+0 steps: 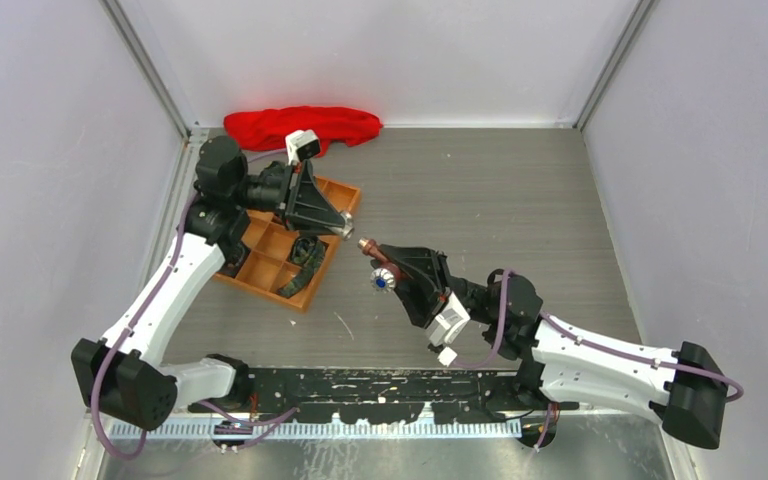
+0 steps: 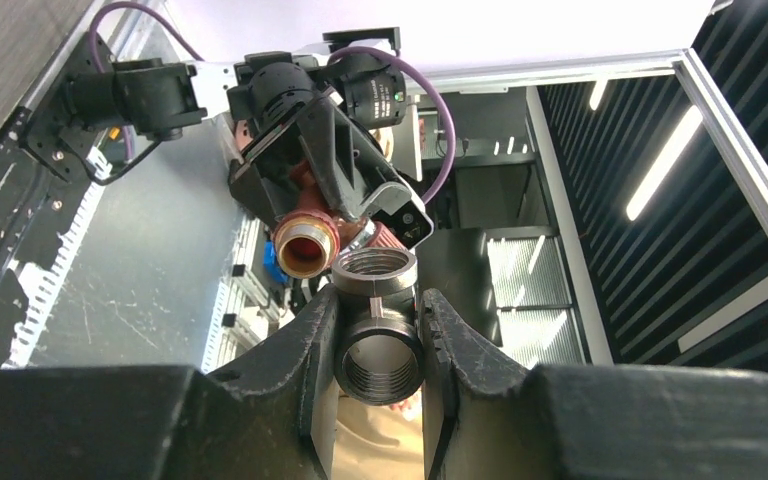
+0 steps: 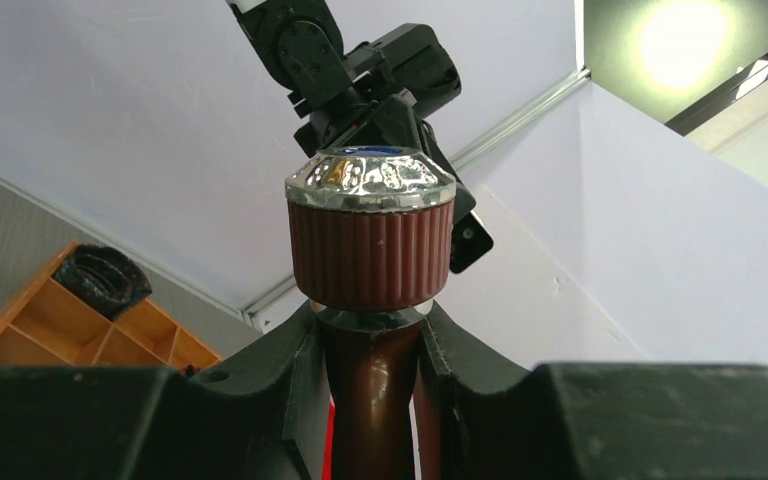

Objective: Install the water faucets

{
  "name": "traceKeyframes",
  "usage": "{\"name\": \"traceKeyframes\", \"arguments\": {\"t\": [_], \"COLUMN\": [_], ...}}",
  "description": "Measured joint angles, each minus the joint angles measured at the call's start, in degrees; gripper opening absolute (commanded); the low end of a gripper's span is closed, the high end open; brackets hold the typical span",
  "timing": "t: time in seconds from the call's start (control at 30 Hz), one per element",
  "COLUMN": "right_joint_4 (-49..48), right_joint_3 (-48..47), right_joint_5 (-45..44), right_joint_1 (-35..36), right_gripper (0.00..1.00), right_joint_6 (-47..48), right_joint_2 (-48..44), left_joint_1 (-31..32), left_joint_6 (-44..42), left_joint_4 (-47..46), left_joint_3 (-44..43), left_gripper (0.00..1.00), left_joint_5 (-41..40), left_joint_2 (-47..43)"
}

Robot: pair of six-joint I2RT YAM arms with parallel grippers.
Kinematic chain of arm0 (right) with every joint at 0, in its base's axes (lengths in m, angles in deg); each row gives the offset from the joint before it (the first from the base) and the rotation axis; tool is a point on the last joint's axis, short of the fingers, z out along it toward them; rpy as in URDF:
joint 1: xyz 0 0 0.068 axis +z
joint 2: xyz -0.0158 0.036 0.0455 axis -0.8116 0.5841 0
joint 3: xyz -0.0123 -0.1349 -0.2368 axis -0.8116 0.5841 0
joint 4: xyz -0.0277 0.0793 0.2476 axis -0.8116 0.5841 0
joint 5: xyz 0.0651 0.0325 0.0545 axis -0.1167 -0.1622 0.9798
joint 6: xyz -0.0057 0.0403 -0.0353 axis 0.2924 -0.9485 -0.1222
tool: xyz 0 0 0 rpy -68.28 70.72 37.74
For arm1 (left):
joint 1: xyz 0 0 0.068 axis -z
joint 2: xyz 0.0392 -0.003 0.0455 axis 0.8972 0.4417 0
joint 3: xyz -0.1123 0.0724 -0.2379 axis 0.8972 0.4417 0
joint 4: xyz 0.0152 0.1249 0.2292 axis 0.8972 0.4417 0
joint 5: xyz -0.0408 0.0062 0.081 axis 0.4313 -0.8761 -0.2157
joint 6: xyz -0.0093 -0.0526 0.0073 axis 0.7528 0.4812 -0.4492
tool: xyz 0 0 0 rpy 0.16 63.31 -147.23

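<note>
Water faucet (image 3: pixel 370 250): reddish-brown body with a ribbed knob and silvery cap, held clear of the table (image 1: pixel 500 200) near its middle. Its copper-coloured threaded mouth points toward the left arm. Right gripper (image 3: pixel 370 325): both fingers clamped on the faucet's stem just below the knob. The right arm reaches from its base leftward and away. Left gripper (image 2: pixel 377 312): fingers closed on a threaded metal fitting (image 2: pixel 376 345), which sits just beside the faucet's mouth; contact cannot be determined. The left arm extends up the left side, its wrist turned rightward over an orange tray (image 1: pixel 260 262). A dark coiled strap (image 1: pixel 307 250) lies in one tray compartment. A red cloth (image 1: pixel 300 125) lies behind the tray at the back wall.
</note>
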Motion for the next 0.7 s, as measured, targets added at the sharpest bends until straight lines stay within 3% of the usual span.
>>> {"name": "traceKeyframes", "arguments": {"t": [0.7], "right_joint_4": [0.61], "right_joint_3": [-1.92], "right_joint_5": [3.17], "right_joint_1": [0.00], "right_gripper": [0.00], "right_joint_6": [3.67], "right_joint_2": [1.90], "left_joint_1": [0.07], "left_joint_6": [-2.40], "left_joint_4": [1.03], "left_joint_3": [1.22], "left_gripper": [0.00], "left_joint_5": [1.51], "left_joint_2": [-0.02]}}
